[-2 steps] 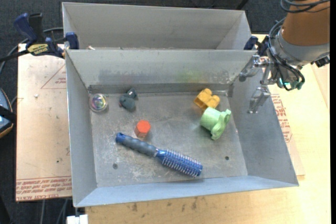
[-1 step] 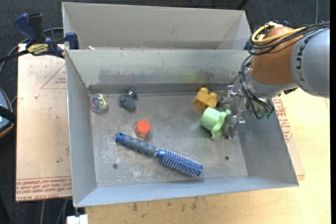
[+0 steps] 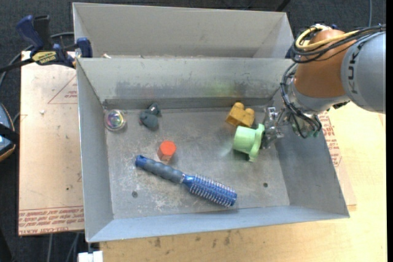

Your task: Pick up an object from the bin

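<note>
the gripper (image 3: 271,127) hangs low at the right of the bin (image 3: 184,80), whether clenched or released i cannot tell. one light green cup (image 3: 248,140) lies just left of it. also one yellow toy (image 3: 239,114), one orange cap (image 3: 167,149), one blue hairbrush (image 3: 187,181), one grey lump (image 3: 150,116) and one shiny ball (image 3: 115,121).

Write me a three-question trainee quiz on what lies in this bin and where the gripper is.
1. True or false: the blue hairbrush lies with its handle toward the view's left.
2. Fill in: the orange cap sits close beside the blue hairbrush's ____ end.
3. Which thing is nearest the gripper? A) blue hairbrush B) light green cup C) orange cap

Key: 1 true; 2 handle; 3 B
</note>
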Robot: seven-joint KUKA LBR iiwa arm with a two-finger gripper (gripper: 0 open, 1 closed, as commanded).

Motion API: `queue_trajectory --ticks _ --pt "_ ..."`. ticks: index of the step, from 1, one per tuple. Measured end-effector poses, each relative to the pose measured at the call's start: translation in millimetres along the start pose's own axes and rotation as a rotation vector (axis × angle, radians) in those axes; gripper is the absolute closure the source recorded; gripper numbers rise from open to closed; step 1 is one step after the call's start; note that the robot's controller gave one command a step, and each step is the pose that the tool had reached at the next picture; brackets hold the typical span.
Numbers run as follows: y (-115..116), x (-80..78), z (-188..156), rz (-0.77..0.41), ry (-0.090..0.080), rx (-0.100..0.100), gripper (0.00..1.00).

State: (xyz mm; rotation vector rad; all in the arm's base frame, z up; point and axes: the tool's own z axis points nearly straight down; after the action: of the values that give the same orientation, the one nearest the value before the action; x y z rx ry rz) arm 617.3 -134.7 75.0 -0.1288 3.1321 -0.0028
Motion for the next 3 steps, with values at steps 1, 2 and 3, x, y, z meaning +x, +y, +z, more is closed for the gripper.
queue_trajectory --ticks 1,2,3 --pt "0.6 0.0 1.4 0.000 -0.002 0.000 0.00" --pt "54.5 -1.0 -0.3 -0.141 -0.006 0.002 0.00" --pt "54.7 -1.3 -1.6 -0.143 -0.005 0.002 1.00"
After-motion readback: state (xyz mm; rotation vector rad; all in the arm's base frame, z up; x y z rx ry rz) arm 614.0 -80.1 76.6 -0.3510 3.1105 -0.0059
